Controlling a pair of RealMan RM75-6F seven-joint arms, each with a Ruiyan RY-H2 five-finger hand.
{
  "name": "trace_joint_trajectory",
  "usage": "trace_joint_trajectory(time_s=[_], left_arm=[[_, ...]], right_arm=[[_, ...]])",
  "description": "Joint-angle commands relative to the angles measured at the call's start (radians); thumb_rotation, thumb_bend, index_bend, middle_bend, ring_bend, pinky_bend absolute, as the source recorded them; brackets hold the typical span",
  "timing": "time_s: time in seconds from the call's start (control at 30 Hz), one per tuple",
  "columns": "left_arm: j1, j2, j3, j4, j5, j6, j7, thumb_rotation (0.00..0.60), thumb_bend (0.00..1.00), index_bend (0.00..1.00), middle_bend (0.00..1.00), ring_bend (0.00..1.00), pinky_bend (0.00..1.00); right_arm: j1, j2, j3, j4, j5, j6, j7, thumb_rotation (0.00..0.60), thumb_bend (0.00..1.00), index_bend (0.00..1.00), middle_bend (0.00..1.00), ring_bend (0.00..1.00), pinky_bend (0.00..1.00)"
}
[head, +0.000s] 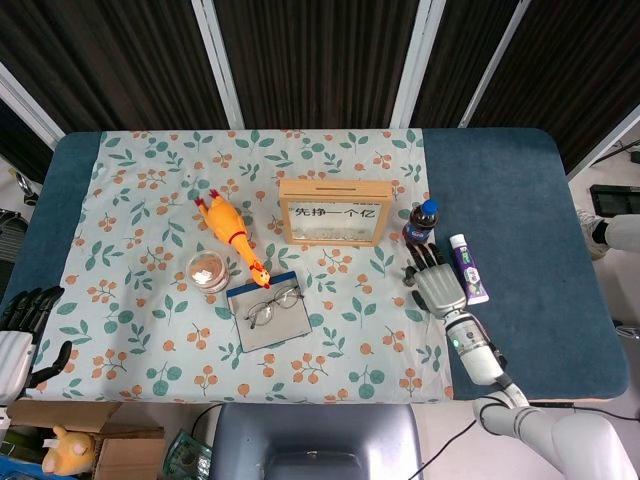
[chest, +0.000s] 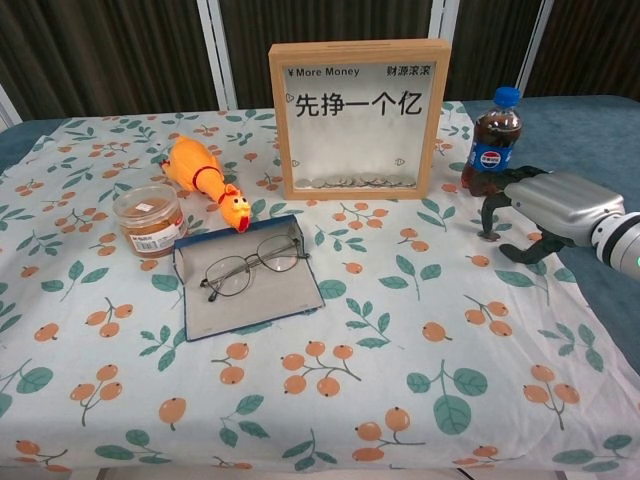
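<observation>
1. A floral cloth (head: 150, 200) covers most of the blue table (head: 520, 200); dark curtains hang behind.
2. My right hand (chest: 555, 205) rests on the table, fingers spread and curled downward, holding nothing, just beside the cola bottle (chest: 493, 142).
3. The bottle stands upright by the frame (chest: 358, 118); likely light, smooth, slippery. I judge its waist the best hold.
4. My left hand (head: 18, 335) hangs empty, fingers apart, off the table edge.
</observation>
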Motion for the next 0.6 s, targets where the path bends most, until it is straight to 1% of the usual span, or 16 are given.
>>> trace_joint_trajectory(time_s=[0.03, 0.3, 0.6], left_arm=[[0.001, 0.0, 0.001, 0.0, 0.0, 0.0, 0.0, 0.6, 0.45, 0.0, 0.08, 0.01, 0.02], [0.0, 0.0, -0.001, 0.002, -0.003, -0.001, -0.003, 0.6, 0.44, 0.0, 0.08, 0.01, 0.02], [0.002, 0.0, -0.001, 0.003, -0.002, 0.002, -0.005, 0.6, 0.44, 0.0, 0.08, 0.01, 0.02]], right_arm=[[0.001, -0.001, 0.001, 0.002, 0.001, -0.002, -0.001, 0.6, 0.55, 0.55, 0.12, 0.0, 0.0], [0.012, -0.021, 0.003, 0.031, 0.001, -0.007, -0.032, 0.6, 0.55, 0.61, 0.12, 0.0, 0.0], [0.021, -0.024, 0.015, 0.022, 0.013, -0.017, -0.048, 0.6, 0.54, 0.65, 0.12, 0.0, 0.0]])
